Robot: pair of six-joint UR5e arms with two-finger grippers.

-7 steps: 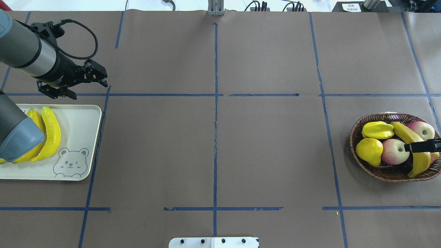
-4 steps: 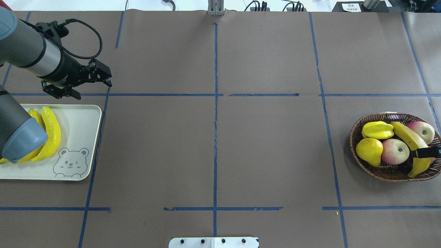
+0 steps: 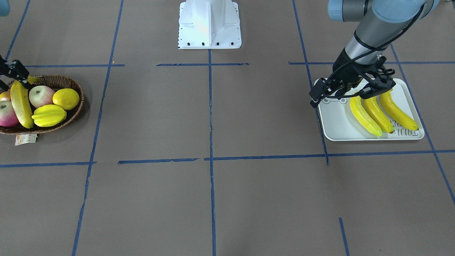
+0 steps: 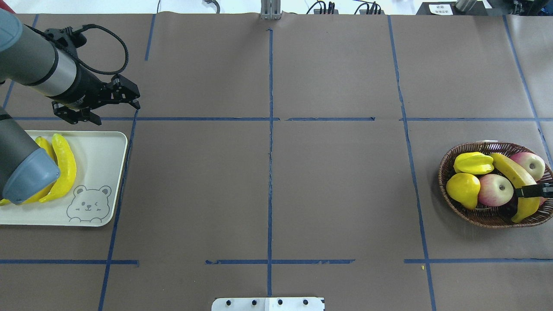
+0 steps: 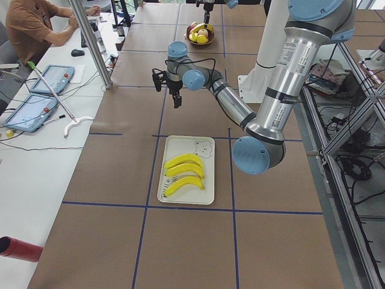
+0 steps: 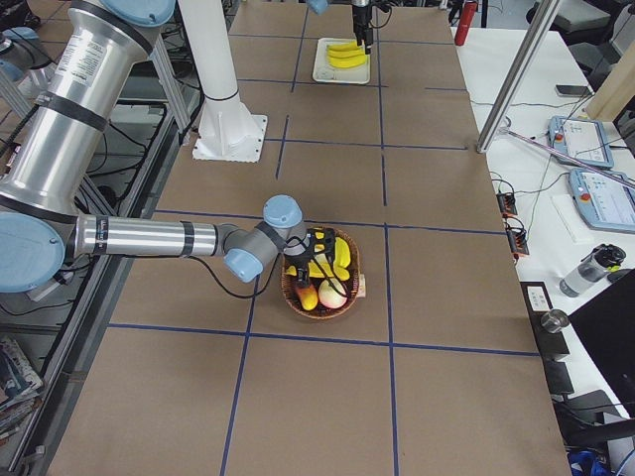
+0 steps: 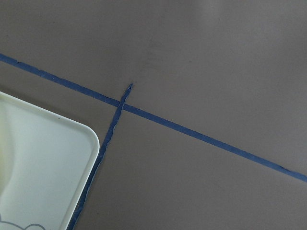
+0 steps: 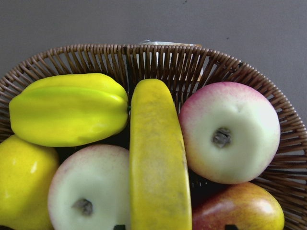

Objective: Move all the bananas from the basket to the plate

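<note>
Three bananas [image 3: 376, 113] lie side by side on the plate [image 3: 336, 124], a pale tray with a bear drawing [image 4: 88, 203]. One banana [image 4: 507, 170] lies in the wicker basket [image 4: 445, 172] among other fruit. My right gripper [image 4: 535, 191] is low over that banana. In the right wrist view its open jaws stand either side of the banana [image 8: 156, 163] with gaps. My left gripper [image 4: 135, 99] hangs open and empty beyond the plate's far corner, above the tape lines.
The basket also holds a starfruit [image 4: 473, 163], a lemon [image 4: 463, 189] and apples [image 4: 494, 189]. A paper tag [image 3: 25, 139] lies at its rim. The robot's base [image 3: 209, 25] stands at mid table. Blue tape lines cross the brown table cover.
My right gripper has dropped lower onto the basket banana and drawn slightly toward the basket's right rim. My left gripper stayed in about the same place.
</note>
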